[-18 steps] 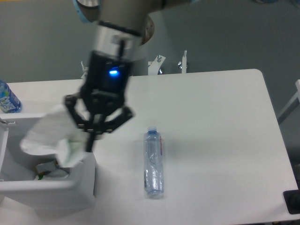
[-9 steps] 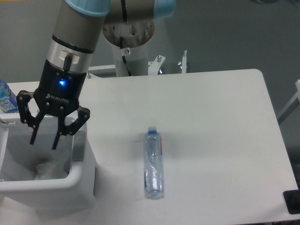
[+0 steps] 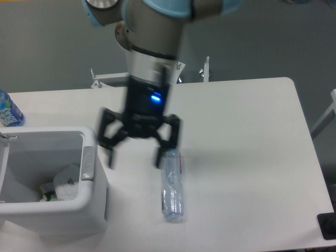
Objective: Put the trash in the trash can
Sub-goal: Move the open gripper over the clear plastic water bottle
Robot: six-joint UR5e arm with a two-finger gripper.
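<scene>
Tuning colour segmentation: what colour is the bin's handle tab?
Grey, on the white bin; the handle tab sits on its right rim. The only camera view shows it.

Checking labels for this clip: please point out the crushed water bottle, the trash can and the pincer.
crushed water bottle [image 3: 171,184], fixed camera, middle of its clear body
trash can [image 3: 88,163], fixed camera, grey handle tab on its right rim
pincer [image 3: 134,157], fixed camera, midway between its spread fingertips

Clear, crinkled plastic water bottle [image 3: 172,185]; smooth white plastic trash can [image 3: 93,207] holding crumpled white paper carton piece [image 3: 67,182]; matt white counter [image 3: 247,147]; matt black gripper [image 3: 134,157].
</scene>
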